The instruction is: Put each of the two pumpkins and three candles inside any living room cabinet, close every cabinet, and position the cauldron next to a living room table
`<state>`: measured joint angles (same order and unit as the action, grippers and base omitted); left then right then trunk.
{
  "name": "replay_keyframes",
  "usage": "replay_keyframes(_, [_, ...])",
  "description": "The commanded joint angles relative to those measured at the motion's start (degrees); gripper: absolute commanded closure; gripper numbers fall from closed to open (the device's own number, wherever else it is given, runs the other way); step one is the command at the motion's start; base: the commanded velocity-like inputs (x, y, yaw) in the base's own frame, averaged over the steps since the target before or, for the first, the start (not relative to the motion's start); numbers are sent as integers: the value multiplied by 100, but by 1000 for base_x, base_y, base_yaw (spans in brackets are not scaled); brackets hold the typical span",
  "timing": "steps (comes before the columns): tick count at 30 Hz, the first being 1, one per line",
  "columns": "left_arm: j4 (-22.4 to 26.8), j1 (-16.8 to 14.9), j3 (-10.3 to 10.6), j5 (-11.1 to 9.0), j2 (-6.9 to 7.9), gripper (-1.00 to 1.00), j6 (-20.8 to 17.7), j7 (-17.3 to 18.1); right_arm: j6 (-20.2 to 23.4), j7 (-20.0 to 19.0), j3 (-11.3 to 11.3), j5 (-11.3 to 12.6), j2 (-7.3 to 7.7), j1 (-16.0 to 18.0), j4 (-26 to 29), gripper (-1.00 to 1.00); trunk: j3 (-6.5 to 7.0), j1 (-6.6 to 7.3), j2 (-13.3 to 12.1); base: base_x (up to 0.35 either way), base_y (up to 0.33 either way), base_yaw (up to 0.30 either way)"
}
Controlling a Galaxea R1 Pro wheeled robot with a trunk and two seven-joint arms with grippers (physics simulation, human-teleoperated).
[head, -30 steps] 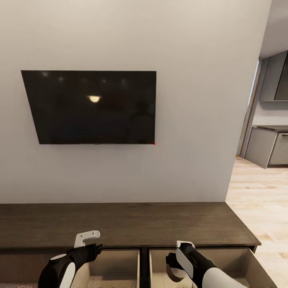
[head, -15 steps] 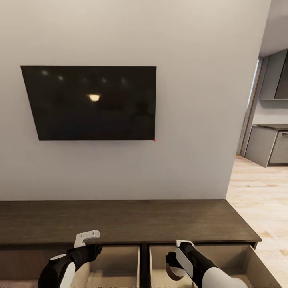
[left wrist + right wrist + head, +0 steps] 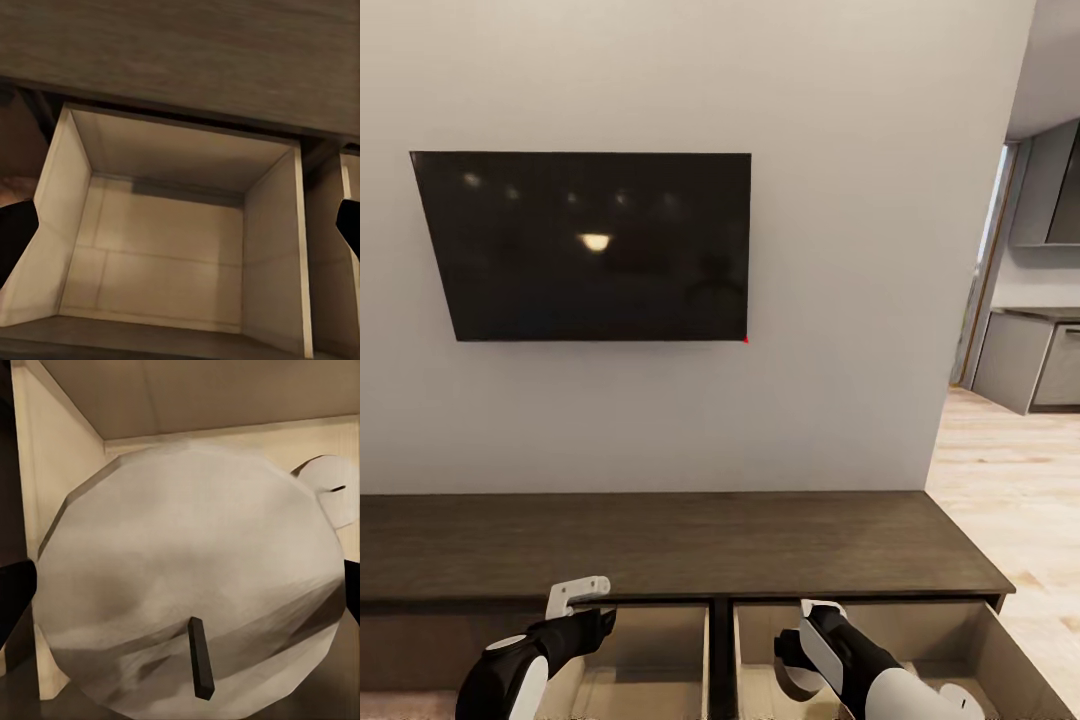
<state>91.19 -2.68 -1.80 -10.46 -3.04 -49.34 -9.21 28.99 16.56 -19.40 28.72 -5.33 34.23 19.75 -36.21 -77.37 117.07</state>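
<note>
Cabinet [image 3: 660,545] of dark-brown wood runs along a pale grey wall, under a black television [image 3: 585,245] mounted on that wall; at the right, light wood flooring [image 3: 1010,500] leads to a doorway with grey kitchen units beyond. Two of the cabinet's drawers stand open side by side, their insides pale beige. The left gripper [image 3: 575,597] hangs over the left drawer [image 3: 176,247], which the left wrist view shows bare inside, with dark fingertips at both picture edges, so the jaws are wide apart. The right gripper [image 3: 815,625] is over the right drawer [image 3: 960,640], its jaws closed on a candle [image 3: 191,600], wick toward the wrist camera; a second candle [image 3: 330,491] lies deeper in that drawer. Compared with a second ago, the television and cabinet top sit higher in the head view and more of both drawers shows: the camera has sunk lower with the body, the arms going down with it.
</note>
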Motion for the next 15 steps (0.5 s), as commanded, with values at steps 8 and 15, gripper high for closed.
replay_keyframes(8, [5, -4, -5, -62, -6, -100, -23, -46, 19, 49, -47, 55, 0, 4, 11, 100, -151, -176, 326, 0, 0, 0])
replay_keyframes(15, [4, -4, -5, -62, -7, -100, -21, -46, 19, 49, -47, 55, -2, 4, 11, 100, -276, -329, 606, 0, 0, 0])
